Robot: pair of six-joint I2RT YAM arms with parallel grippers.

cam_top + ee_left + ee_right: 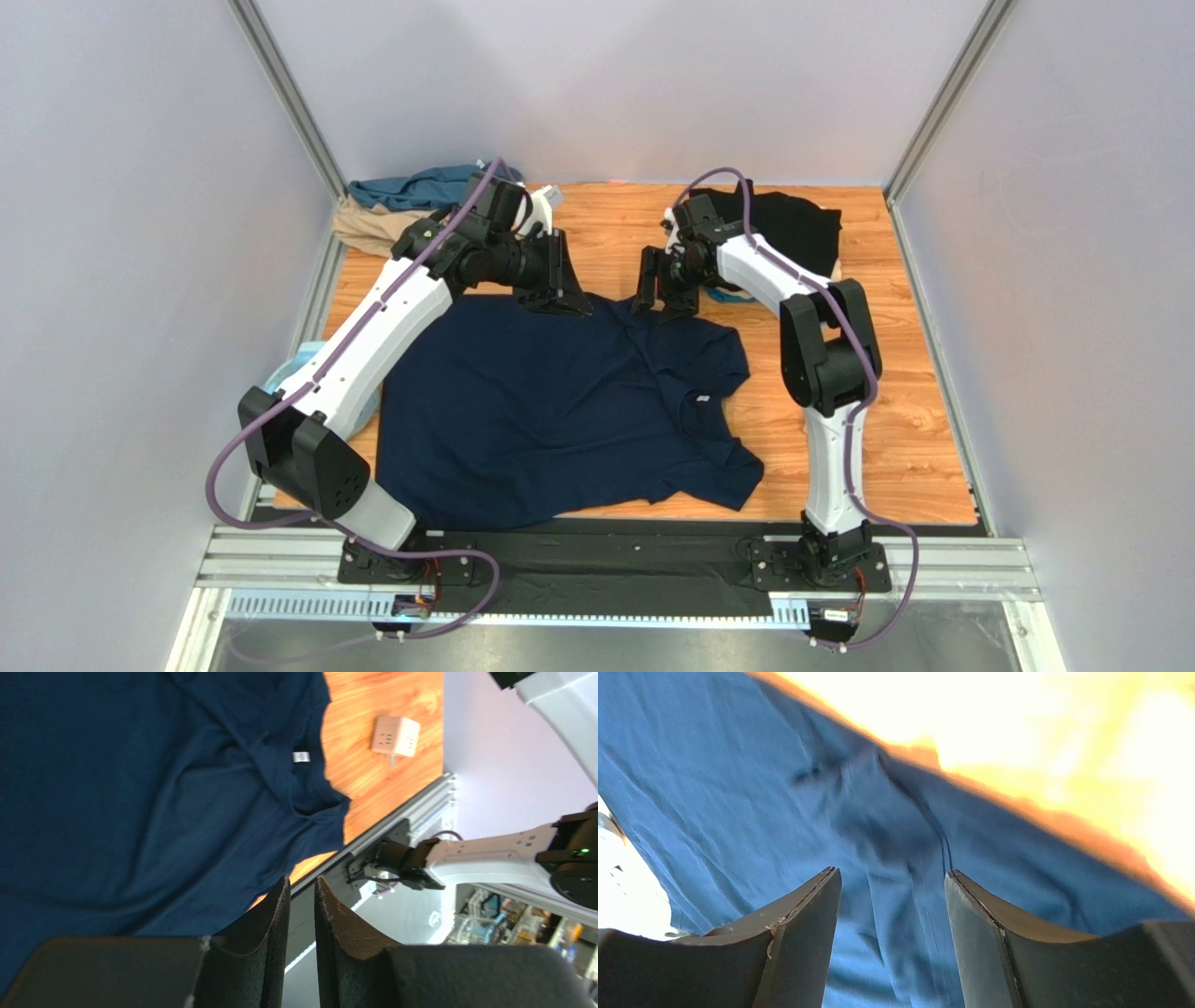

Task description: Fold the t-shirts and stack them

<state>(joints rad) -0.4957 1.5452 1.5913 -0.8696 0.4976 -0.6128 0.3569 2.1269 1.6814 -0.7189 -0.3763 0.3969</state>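
Note:
The dark navy t-shirt (561, 406) lies spread on the wooden table, collar toward the right; it also shows in the left wrist view (140, 784) and the right wrist view (808, 791). My left gripper (561, 291) hovers at the shirt's far edge; in its wrist view (302, 880) the jaws stand a narrow gap apart with nothing between them. My right gripper (659, 287) is open just above the shirt's far right corner, with navy cloth below the jaws (892, 871). The black t-shirt (793, 224) lies back right. The teal t-shirt (421, 186) and the tan t-shirt (372, 224) lie crumpled back left.
A pale blue plastic ring (288, 371) sits at the table's left edge, partly under my left arm. A small white cube (395, 736) rests on the wood beside the shirt's collar side. Grey walls close in the table on three sides.

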